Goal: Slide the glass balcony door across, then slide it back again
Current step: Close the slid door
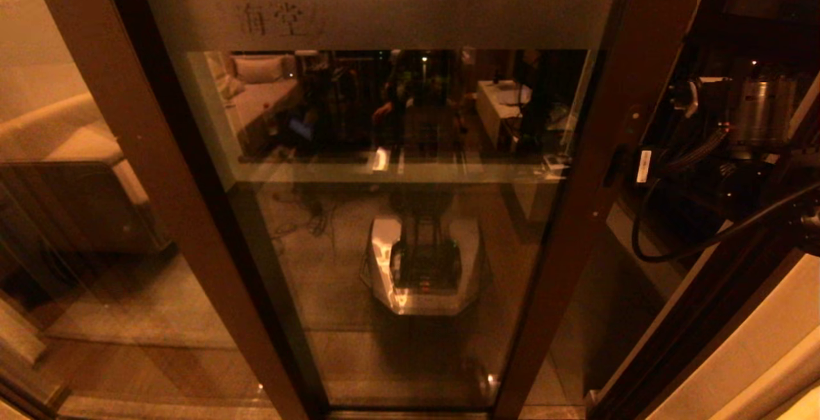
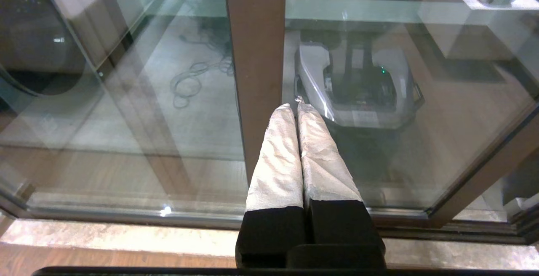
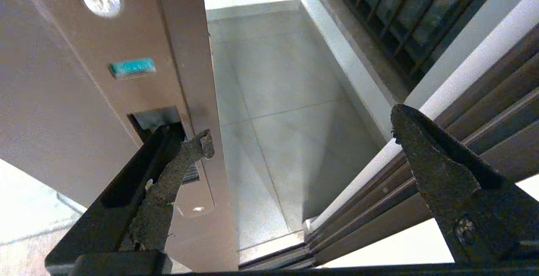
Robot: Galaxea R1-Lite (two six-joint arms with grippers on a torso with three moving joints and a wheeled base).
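The glass balcony door (image 1: 397, 215) has a dark brown frame and a pale frosted band across the upper frame, etched with Chinese characters. The left claw (image 2: 297, 105) has crinkled silvery-white fingers (image 2: 278, 158) on black bases. The right claw (image 3: 301, 128) is rough, dark grey. A small teal tab (image 3: 132, 67) marks the brown door edge, above pale grey floor tiles (image 3: 286, 112).

Glass balcony door (image 1: 397, 215), dark brown frame, upright, frosted band (etched characters) near top, gap at right edge.
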